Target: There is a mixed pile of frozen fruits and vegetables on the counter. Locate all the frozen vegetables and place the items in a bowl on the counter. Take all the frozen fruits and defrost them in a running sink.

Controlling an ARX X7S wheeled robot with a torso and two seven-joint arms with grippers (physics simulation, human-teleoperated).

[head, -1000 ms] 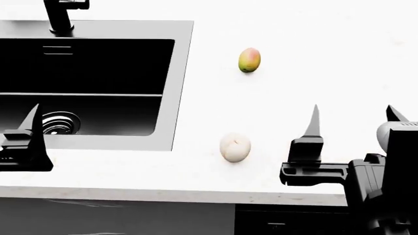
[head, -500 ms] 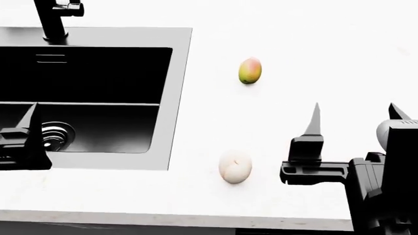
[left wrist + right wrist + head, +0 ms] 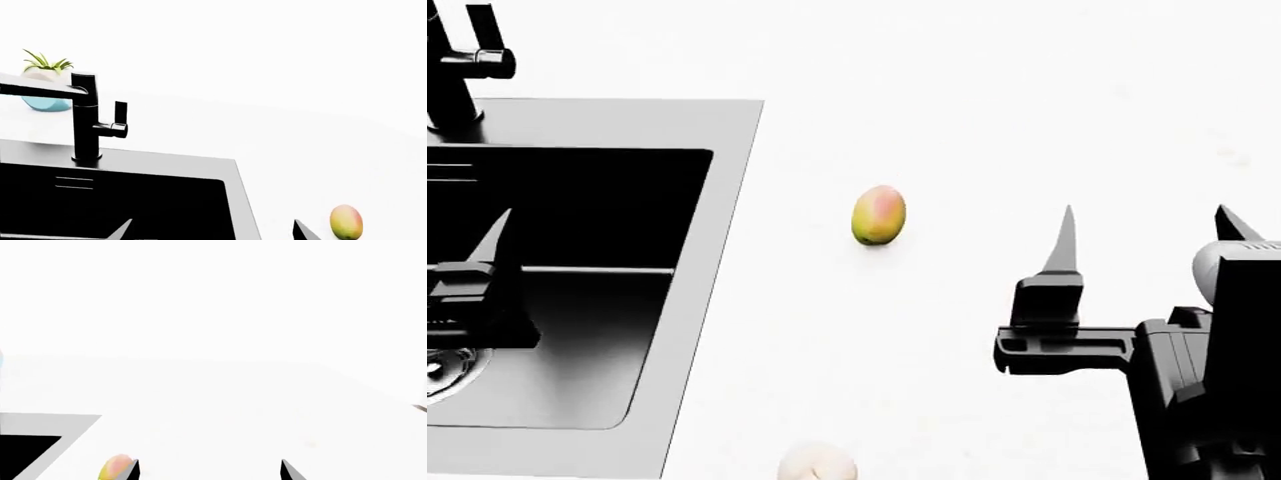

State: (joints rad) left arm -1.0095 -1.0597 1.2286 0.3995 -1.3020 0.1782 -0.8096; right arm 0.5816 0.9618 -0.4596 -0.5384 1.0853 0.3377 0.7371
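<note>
Though bleached almost to plain white, fills most of every view: bench (image 3: 1028, 100), bare over its far and right stretches. Let into its left side, black sink (image 3: 690, 300) with a grey rim, deep basin and a metal drain (image 3: 441, 365) at the head view's left edge.

On the right, hovers above bare bench: right pincer (image 3: 1145, 215), two pointed fingers spread wide, gripping nothing. Same spread in the right wrist view, with only white surface between the tips. On the left, hangs over the sink basin: left pincer (image 3: 212, 231). Shows just one finger in the head view, but both tips in the left wrist view, set well apart and empty.

At the sink's back rim, stands upright: black faucet (image 3: 85, 120), side lever attached, spout reaching away over the basin. No water visible from it.

Between sink and right pincer, lies on the bench apart from both: mango (image 3: 878, 215), green and yellow with a red blush. Sits outside the sink and touches nothing else. Near the bench's front edge, cut off by the head view's bottom border: pale round item (image 3: 817, 462), kind not clear. Far behind the faucet, small green plant (image 3: 45, 75) in a blue pot.
</note>
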